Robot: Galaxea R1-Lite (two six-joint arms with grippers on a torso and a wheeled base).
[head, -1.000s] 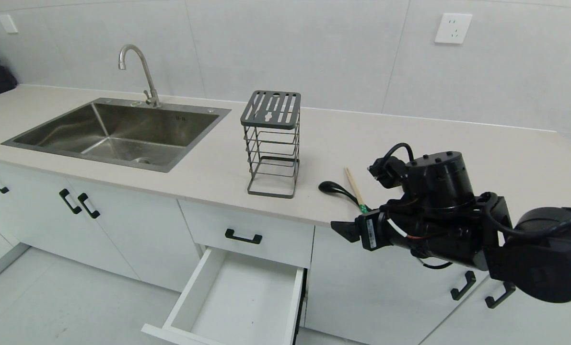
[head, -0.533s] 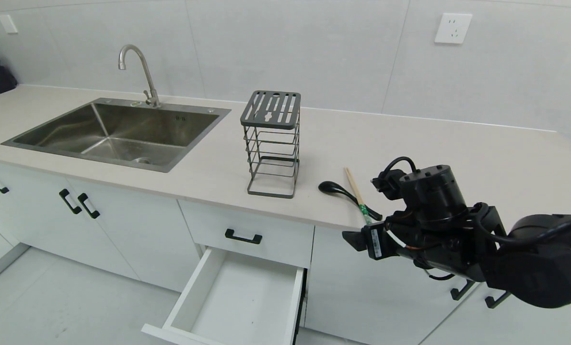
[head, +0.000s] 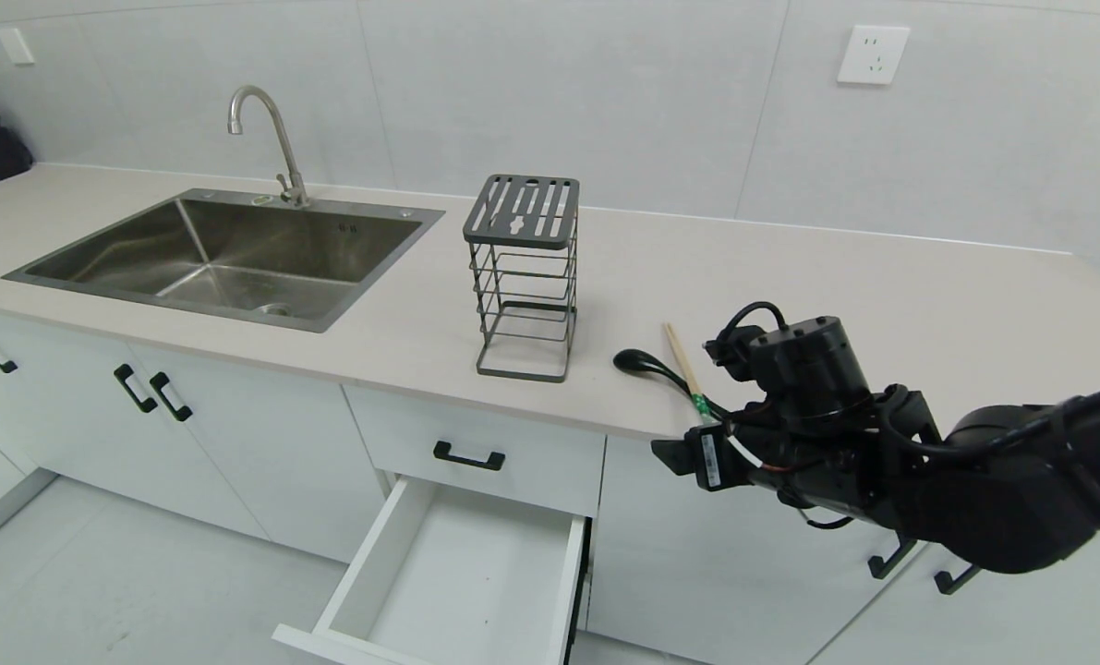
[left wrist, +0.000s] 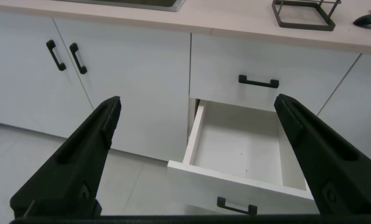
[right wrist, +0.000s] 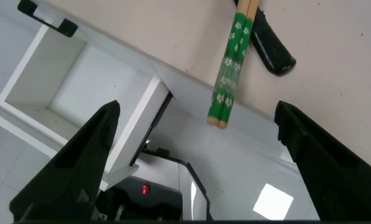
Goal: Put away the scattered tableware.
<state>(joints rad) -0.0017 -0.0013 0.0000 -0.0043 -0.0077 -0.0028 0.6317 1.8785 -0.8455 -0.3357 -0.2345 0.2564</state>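
L gripper [left wrist: 195, 99] nearest: fingers spread wide, nothing between them, hanging above open drawer [left wrist: 235, 155]. Finger bases cut off by frame edge.

Drawer [head: 457, 573] pulled out below front edge of counter surface [head: 790, 277], approx under the rack; near corner cut off in head view.

R gripper [head: 674, 453] out past surface's front edge, right of drawer. Fingers wide apart in wrist view [right wrist: 197, 106], gripping nothing. In head view one fingertip plain, other hidden behind wrist body.

Chopsticks [head: 685, 365] as a pair, side by side, on surface at front edge, right of centre. Green-patterned ends [right wrist: 226, 93] poke past that edge, just beyond R fingertips and roughly centred between them, not touched. In head view the ends are partly covered by R wrist.

Black spoon [head: 642, 362] beside chopsticks, bowl toward rack, handle [right wrist: 269, 50] crossing chopsticks; chopsticks seem on top. Handle tip hidden by wrist in head view.

Wire rack [head: 522, 277] upright, mid-surface, just left of spoon.

Sink [head: 263, 231] set into surface's left part, faucet [head: 272, 129] at its back edge.

Outlet [head: 873, 54] on wall beyond back edge, far right.
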